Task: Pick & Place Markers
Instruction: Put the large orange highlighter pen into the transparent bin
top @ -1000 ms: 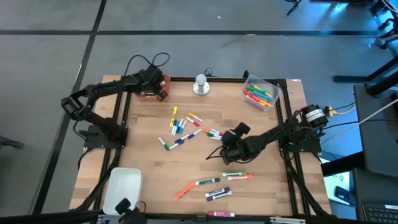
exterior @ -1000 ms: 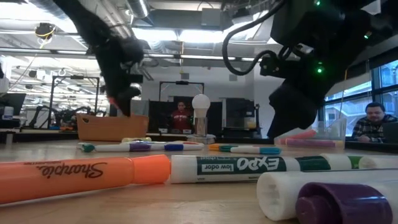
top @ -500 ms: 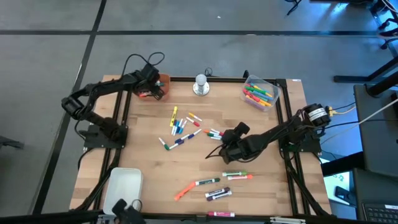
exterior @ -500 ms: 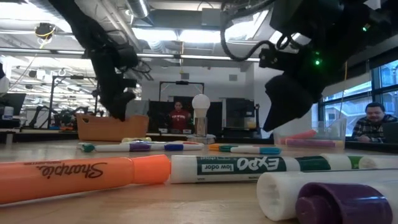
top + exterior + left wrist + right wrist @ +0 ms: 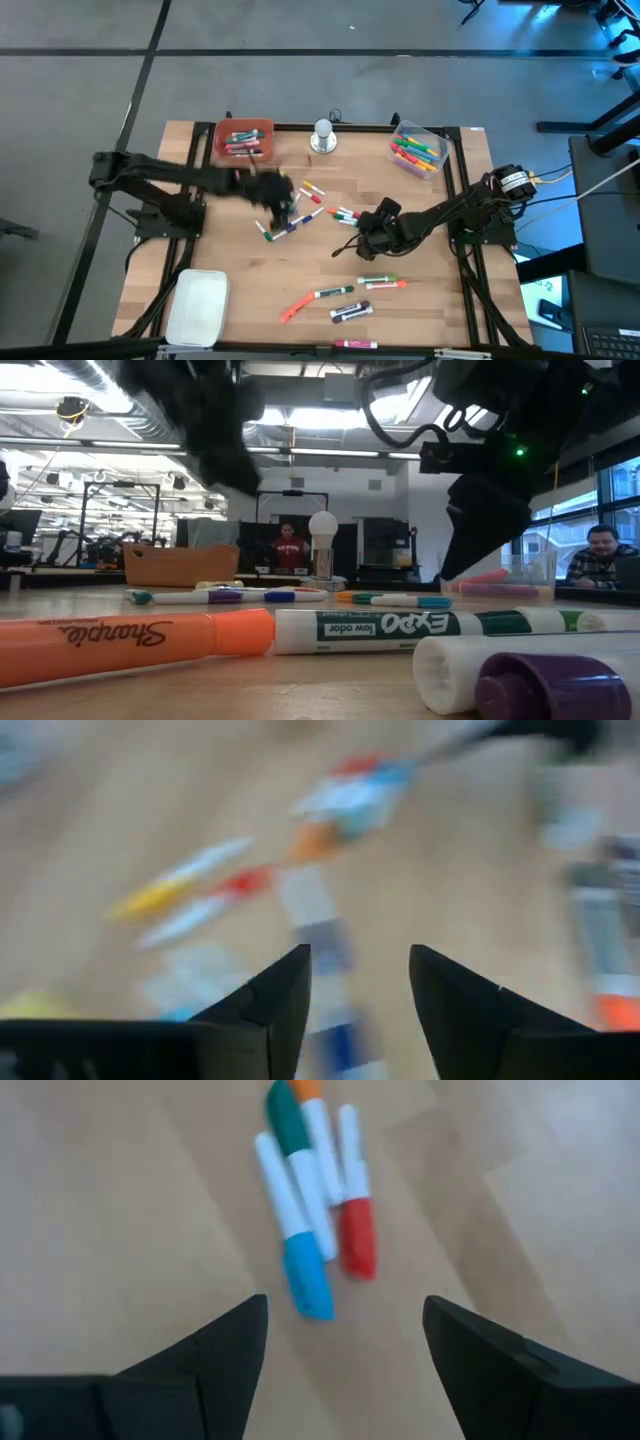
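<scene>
The left gripper (image 5: 277, 197) had swung from the red bin (image 5: 243, 140) to the scattered markers (image 5: 292, 205), fingers parted and empty; the right gripper (image 5: 366, 227) stayed wide.

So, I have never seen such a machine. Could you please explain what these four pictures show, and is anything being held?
It is a robot with two dark arms at a wooden table. Each arm ends in a two-finger gripper.

One picture looks straight down from above. One looks level across the tabletop, so the nearest markers seem huge. The other two come from cameras on the wrists, looking past each arm's own fingers.

Loose markers lie on the table. More sit in a red bin and a clear bin. A white tray and a light bulb on a silver base are there too.

The left gripper is above the middle pile, open and empty. The right gripper is open over a small group of markers. Nothing is held.
</scene>
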Available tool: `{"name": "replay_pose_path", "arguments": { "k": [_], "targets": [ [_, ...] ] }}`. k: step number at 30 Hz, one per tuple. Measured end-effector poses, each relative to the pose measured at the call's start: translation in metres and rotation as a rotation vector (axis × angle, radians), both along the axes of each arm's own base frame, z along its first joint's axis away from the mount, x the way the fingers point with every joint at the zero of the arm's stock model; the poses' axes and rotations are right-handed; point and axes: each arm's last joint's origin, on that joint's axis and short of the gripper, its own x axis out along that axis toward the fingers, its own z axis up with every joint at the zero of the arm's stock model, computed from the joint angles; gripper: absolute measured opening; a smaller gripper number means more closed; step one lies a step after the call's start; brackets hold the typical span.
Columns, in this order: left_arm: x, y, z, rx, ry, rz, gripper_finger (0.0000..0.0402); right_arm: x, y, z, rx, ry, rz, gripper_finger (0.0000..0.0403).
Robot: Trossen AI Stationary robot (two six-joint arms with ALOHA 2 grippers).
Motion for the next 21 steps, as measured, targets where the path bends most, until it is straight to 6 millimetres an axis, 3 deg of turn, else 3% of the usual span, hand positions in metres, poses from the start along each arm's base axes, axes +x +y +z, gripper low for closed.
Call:
{"name": "replay_pose_path", "arguments": {
  "k": [5,10,16,21],
  "targets": [
    [0.013,-0.099,-0.01,-0.102,-0.118,-0.043,0.0172,0.0,-0.001,0.001,-0.031,-0.03,-0.043,0.0267],
    [0.005,-0.175,-0.04,-0.199,-0.127,-0.076,0.0188,-0.001,0.004,0.001,-0.003,-0.055,-0.062,0.0267],
    [0.013,-0.226,-0.083,-0.165,-0.029,-0.107,0.021,0.0,0.015,0.002,0.02,-0.1,-0.035,0.0267],
    [0.03,-0.24,-0.092,-0.133,-0.018,-0.133,0.0234,0.002,0.017,0.003,0.026,-0.124,-0.026,0.0267]
  ]
}}
